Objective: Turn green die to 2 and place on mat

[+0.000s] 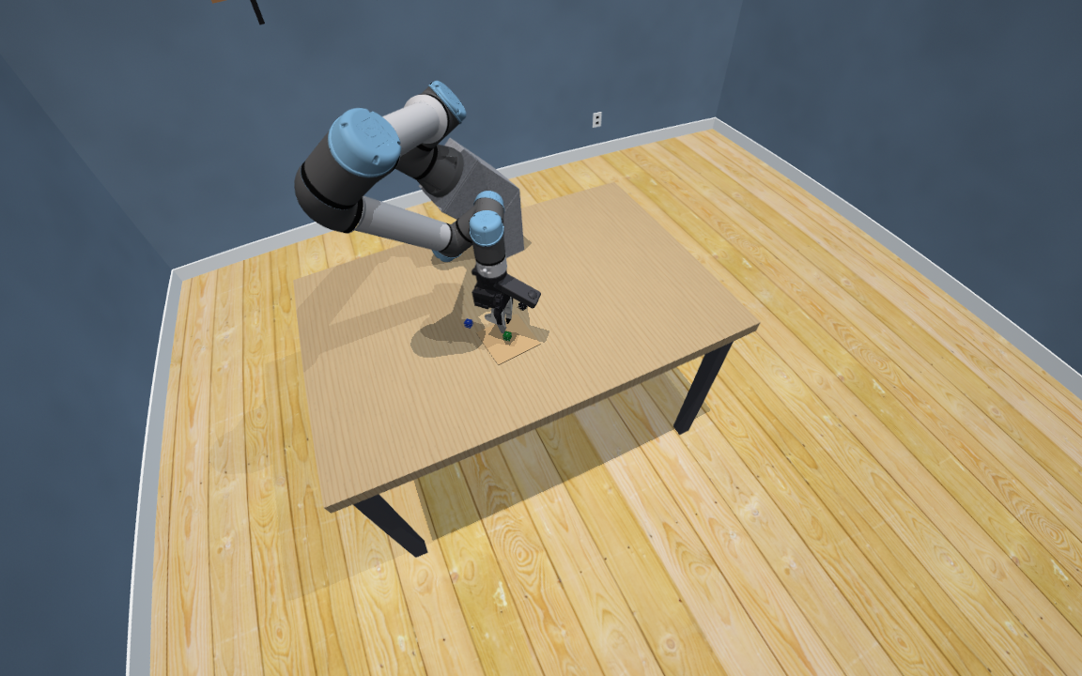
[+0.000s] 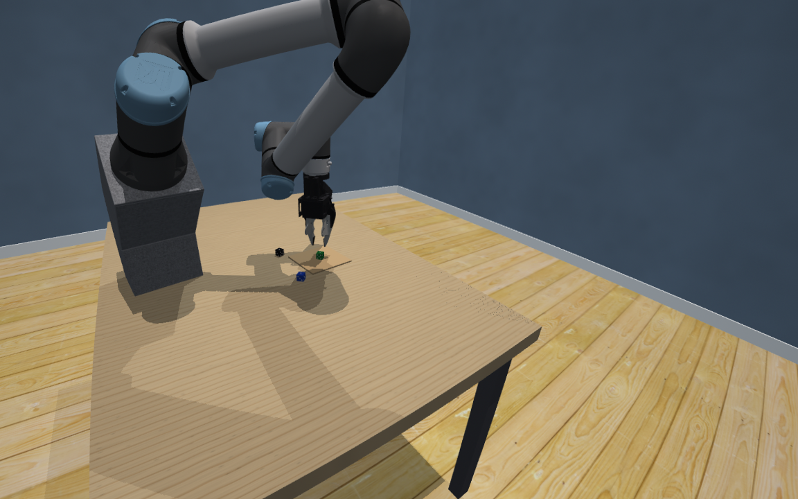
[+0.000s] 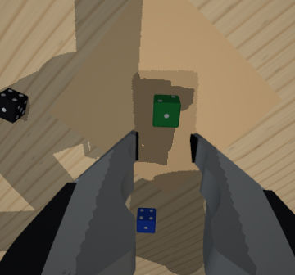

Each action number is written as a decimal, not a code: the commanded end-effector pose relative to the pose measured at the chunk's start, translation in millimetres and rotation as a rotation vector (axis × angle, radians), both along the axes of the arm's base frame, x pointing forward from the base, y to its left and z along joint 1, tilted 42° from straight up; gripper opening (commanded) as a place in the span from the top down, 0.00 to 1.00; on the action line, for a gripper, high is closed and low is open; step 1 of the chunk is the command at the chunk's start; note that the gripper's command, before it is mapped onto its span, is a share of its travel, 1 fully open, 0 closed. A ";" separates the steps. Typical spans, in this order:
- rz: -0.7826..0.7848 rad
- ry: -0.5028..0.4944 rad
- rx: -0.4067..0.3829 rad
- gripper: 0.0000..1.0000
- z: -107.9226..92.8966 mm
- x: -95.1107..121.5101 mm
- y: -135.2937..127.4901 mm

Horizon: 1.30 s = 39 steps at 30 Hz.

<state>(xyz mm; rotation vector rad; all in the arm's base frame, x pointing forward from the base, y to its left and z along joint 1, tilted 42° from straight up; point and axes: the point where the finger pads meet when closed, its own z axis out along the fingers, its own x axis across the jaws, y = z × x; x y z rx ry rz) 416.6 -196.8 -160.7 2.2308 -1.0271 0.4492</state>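
The green die (image 3: 166, 110) sits flat on the tan mat (image 3: 172, 62), well inside its edges, in the gripper's shadow. Its broad face toward the wrist camera shows one pip. It also shows in the top view (image 1: 507, 336) and in the exterior view (image 2: 320, 254). My gripper (image 3: 164, 134) points straight down and hovers a little above the die, slightly to the near side of it. Its fingers stand apart with a gap somewhat wider than the die, and nothing is between them. The gripper also shows in the top and exterior views (image 1: 504, 321) (image 2: 318, 243).
A blue die (image 3: 146, 220) lies on the table just off the mat, below the fingers in the wrist view (image 2: 300, 276). A black die (image 3: 13, 105) (image 2: 279, 251) lies on the table left of the mat. The arm's grey pedestal (image 2: 150, 235) stands at the table's back.
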 end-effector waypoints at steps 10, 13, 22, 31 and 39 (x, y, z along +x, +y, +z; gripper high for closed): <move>0.001 -0.004 -0.001 0.79 -9.7 2.4 -10.1; 0.001 -0.004 -0.001 0.79 -10.5 2.5 -10.8; 0.001 -0.004 -0.001 0.79 -10.9 2.5 -11.2; 0.001 -0.004 -0.001 0.79 -10.9 2.5 -11.2; 0.001 -0.004 -0.001 0.79 -10.9 2.5 -11.2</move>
